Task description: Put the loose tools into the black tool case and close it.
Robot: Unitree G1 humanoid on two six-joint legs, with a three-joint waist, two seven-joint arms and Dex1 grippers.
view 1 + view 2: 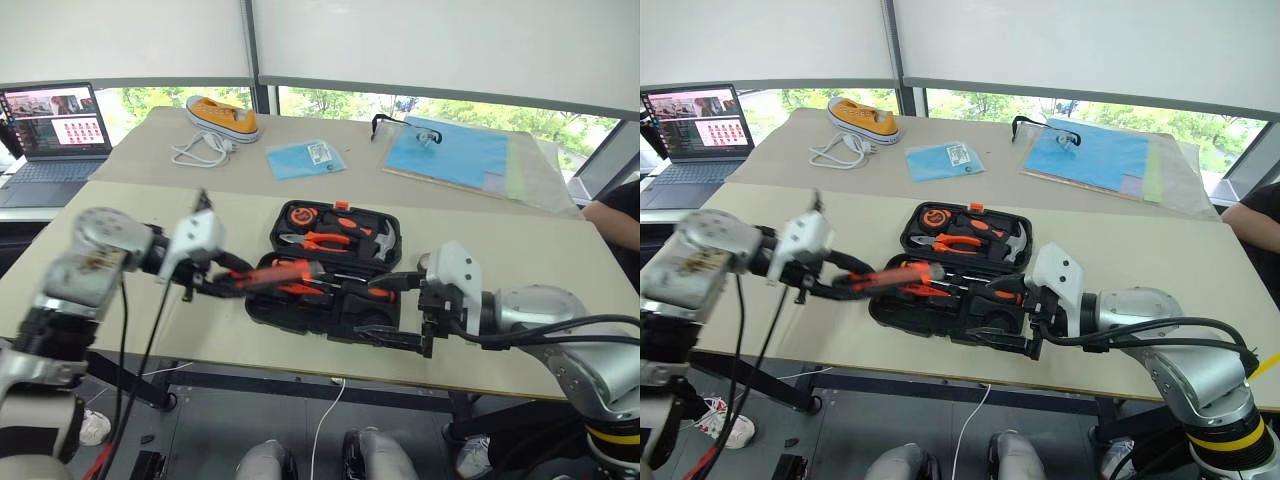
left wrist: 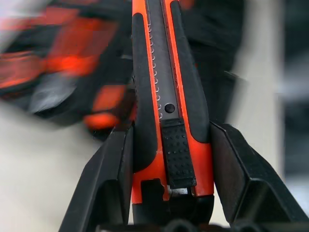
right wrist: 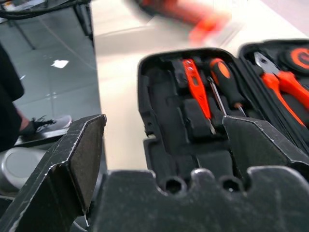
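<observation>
Beige table [image 1: 520,250], frame centre: your left hand [image 1: 235,285] clamps the utility knife [image 1: 280,273] over the open tool case [image 1: 385,232]; your right hand [image 1: 390,310] gapes empty.

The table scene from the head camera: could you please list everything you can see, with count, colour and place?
tool case: 1, black, open, near table edge
utility knife: 1, orange-black, in left gripper over case
pliers: 1, orange-handled, in far half of case
hammer: 1, steel-headed, in far half of case
shoe: 1, orange, far table
cable: 1, white, by shoe
laptop: 1, grey, far left
folder: 1, blue, far right
left gripper: shut on knife
right gripper: open, at case
</observation>
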